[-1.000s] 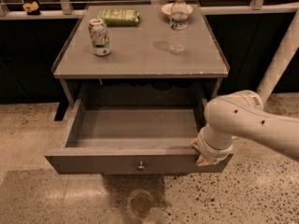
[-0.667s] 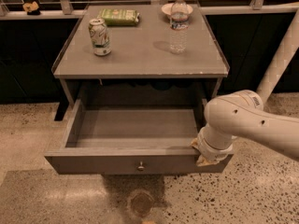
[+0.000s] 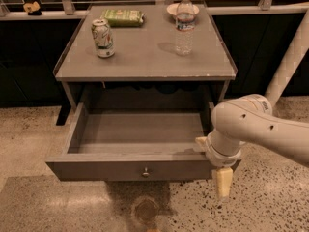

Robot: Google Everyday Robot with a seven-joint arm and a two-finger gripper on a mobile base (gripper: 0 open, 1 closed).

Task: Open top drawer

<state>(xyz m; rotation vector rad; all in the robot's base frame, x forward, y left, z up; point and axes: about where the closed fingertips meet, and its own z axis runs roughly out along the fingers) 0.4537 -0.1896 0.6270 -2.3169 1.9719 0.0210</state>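
Can (image 3: 103, 37) stands at the left of a grey table (image 3: 145, 64), with a green packet (image 3: 123, 17) behind it. Below the table top, the top drawer (image 3: 140, 167) is pulled well out, its knob (image 3: 145, 172) at centre front. A clear bottle (image 3: 184, 25) partly covers a bowl (image 3: 172, 8) at right rear. The gripper (image 3: 215, 162) sits against the drawer's right front corner. The white arm (image 3: 270, 132), cut off at the right edge, leaves its fingers in view, and they are wide apart.
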